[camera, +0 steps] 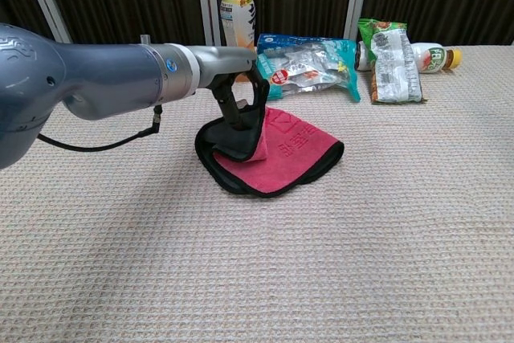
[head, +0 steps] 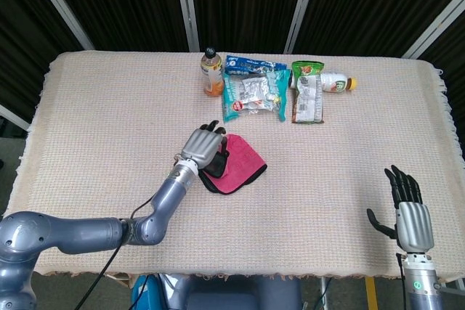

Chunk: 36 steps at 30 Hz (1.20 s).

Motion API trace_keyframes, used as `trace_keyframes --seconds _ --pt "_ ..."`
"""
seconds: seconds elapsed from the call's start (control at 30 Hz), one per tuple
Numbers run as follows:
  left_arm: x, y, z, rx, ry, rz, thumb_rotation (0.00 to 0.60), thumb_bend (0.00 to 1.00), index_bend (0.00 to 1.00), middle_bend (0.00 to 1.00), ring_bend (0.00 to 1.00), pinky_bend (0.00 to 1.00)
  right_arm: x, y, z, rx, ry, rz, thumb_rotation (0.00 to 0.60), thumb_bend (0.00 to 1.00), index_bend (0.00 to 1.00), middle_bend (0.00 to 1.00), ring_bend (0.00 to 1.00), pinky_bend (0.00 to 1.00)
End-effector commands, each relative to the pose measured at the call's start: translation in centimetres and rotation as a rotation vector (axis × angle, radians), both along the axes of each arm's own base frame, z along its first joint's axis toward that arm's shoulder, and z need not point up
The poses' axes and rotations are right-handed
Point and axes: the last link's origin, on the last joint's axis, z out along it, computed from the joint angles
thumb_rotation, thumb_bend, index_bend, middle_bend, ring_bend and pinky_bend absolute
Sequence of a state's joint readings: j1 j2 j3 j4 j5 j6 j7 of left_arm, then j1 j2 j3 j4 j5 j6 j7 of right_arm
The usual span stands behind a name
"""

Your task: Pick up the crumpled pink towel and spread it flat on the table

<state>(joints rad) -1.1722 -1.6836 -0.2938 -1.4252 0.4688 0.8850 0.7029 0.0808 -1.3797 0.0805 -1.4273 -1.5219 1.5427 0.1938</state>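
The pink towel with black edging lies crumpled and folded on the table's middle, its black underside turned up at the left. My left hand is over the towel's left part. Its fingers reach down and touch the black fold beside the small hanging loop, and the towel still lies on the cloth. The fold looks caught between the fingers. My right hand hovers at the table's near right edge, fingers spread and holding nothing; the chest view does not show it.
Along the far side stand an orange drink bottle, a blue snack bag, a green snack bag and a lying white bottle. A beige woven cloth covers the table.
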Motion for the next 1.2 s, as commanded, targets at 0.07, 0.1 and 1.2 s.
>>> trace_keyframes --seconds 0.07,0.1,1.2 --pt "-0.1 0.0 0.0 -0.001 -0.017 -0.001 0.600 0.38 0.54 0.17 0.04 0.16 0.0 0.0 -0.1 -0.002 0.002 0.000 0.600 0.31 0.00 0.00 0.00 0.00" --pt "-0.1 0.0 0.1 0.001 -0.021 -0.003 0.600 0.39 0.55 0.18 0.04 0.16 0.0 0.0 -0.1 -0.002 0.002 0.001 0.600 0.31 0.00 0.00 0.00 0.00" --pt "2.3 -0.3 4.8 0.052 -0.117 -0.069 0.600 0.41 0.65 0.19 0.04 0.16 0.4 0.2 -0.6 0.025 -0.010 0.014 0.600 0.31 0.00 0.00 0.00 0.00"
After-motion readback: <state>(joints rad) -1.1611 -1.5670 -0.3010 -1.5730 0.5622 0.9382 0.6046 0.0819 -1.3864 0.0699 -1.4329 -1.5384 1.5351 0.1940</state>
